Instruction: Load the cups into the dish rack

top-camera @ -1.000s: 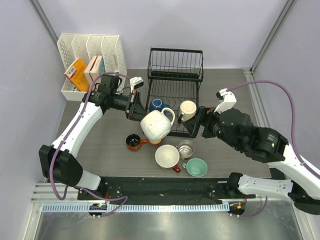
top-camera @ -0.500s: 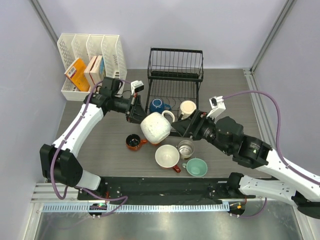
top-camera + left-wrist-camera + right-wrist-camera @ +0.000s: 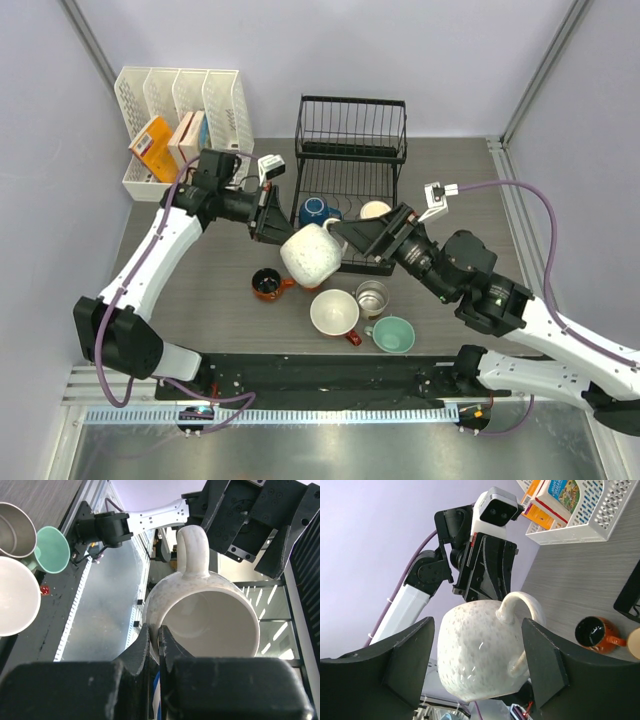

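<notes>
- Pinching the rim of the speckled cream mug (image 3: 310, 255) between its closed fingers, my left gripper (image 3: 155, 640) held it in the air above the middle of the tabletop (image 3: 200, 290), just in front of the dish rack (image 3: 350, 130).
- The mug lay tilted on its side, its handle pointing toward my right arm.
- My right gripper (image 3: 477, 657) stood spread wide, its fingertips at the mug's handle, short of the body. I could not tell whether either finger touched it.
- The black wire rack stood at the far edge of the tabletop, near its middle.
- A blue mug (image 3: 315, 210) sat in the front of the rack's lower tier, and a cream mug (image 3: 377, 210) sat beside it, partly hidden by my right arm.
- On the tabletop toward the near edge stood an orange mug with a black inside (image 3: 266, 284), a red-handled mug (image 3: 335, 313) with a white inside, a steel mug (image 3: 372, 297) and a teal mug (image 3: 393, 335), close together.
- A white organizer (image 3: 180, 120) holding boxes stood at the far left corner.
</notes>
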Robot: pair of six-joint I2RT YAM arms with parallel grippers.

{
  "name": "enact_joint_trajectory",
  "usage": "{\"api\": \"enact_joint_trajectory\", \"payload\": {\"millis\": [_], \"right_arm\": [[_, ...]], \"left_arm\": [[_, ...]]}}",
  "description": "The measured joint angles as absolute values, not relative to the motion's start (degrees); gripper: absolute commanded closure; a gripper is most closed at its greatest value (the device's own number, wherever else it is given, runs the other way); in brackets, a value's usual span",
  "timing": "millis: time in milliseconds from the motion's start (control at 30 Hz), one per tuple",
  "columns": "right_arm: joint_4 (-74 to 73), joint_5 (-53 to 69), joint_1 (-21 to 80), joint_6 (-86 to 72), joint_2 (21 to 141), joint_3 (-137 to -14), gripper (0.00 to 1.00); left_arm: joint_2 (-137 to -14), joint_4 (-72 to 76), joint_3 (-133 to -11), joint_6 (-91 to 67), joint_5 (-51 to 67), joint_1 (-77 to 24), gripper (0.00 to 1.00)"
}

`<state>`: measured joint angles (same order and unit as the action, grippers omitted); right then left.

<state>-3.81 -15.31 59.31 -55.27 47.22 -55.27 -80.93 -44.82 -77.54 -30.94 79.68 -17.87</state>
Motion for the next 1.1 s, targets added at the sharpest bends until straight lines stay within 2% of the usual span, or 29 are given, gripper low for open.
{"api": "enact_joint_trajectory", "payload": {"millis": [233,500,733,833,933,1000,1100], "right_arm": [[3.0,-15.1,59.3,-57.6,47.9,-51.8,0.25],[-0.1,-18.1,59.5,-56.3,46.2,-51.2,0.25],[-6.7,-22.3,59.4,-53.1,41.3,-57.0,0.25],[-6.4,-22.6,59.4,-54.9,39.2,-54.5,0.24],[-10.4,-22.2,59.4,-56.2,42.3,-52.5,0.23],[-15.5,-21.8,58.8,-55.6,48.7,-54.8,0.22],[-22.5,-18.4,54.3,-53.3,61.6,-62.0,0.23]], "left_arm": [[-80.9,-45.3,-80.5,-30.8,79.0,-17.7,1.0],[-79.5,-45.6,-84.5,-31.2,82.8,-17.6,1.0],[-79.8,-45.6,-83.6,-29.7,83.7,-17.6,1.0],[-79.9,-42.4,-77.9,-29.2,84.4,-18.5,1.0],[-81.0,-23.1,-65.9,-42.5,85.0,-19.3,1.0],[-84.2,-1.4,-56.9,-57.1,85.3,-18.8,1.0],[-95.2,30.2,-51.5,-79.8,85.5,-16.1,1.0]]}}
